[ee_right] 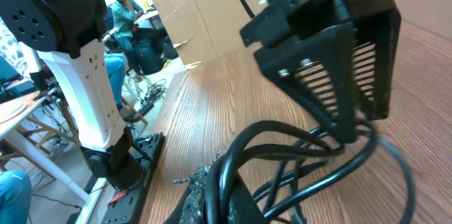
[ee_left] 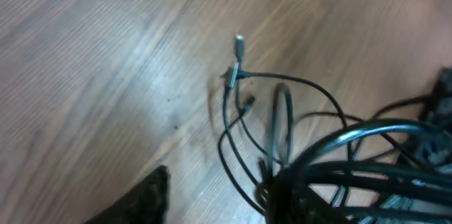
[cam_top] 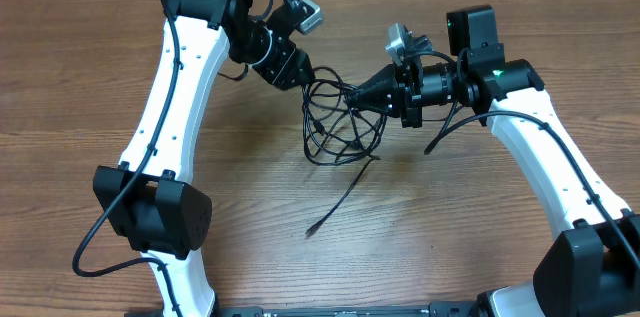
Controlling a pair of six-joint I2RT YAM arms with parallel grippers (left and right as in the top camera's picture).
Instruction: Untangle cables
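The cables (cam_top: 340,122) lie as a loose black tangle between my two grippers at mid-table. One free end with a plug (cam_top: 312,229) trails toward the front. My right gripper (cam_top: 352,100) reaches in from the right and is shut on a thin strand of cable. My left gripper (cam_top: 305,72) hangs over the tangle's upper left edge. In the left wrist view its jaws stand apart: one dark finger (ee_left: 152,199) is at lower left, bare wood and a thin strand lie beside it, and the cable mass (ee_left: 332,160) crowds the right. A small plug (ee_left: 239,42) points away.
The white left arm (cam_top: 170,87) and right arm (cam_top: 560,157) flank the tangle, with black bases at the front corners. Beyond the table, in the right wrist view, are cardboard panels (ee_right: 191,12), a seated person (ee_right: 123,8) and floor clutter.
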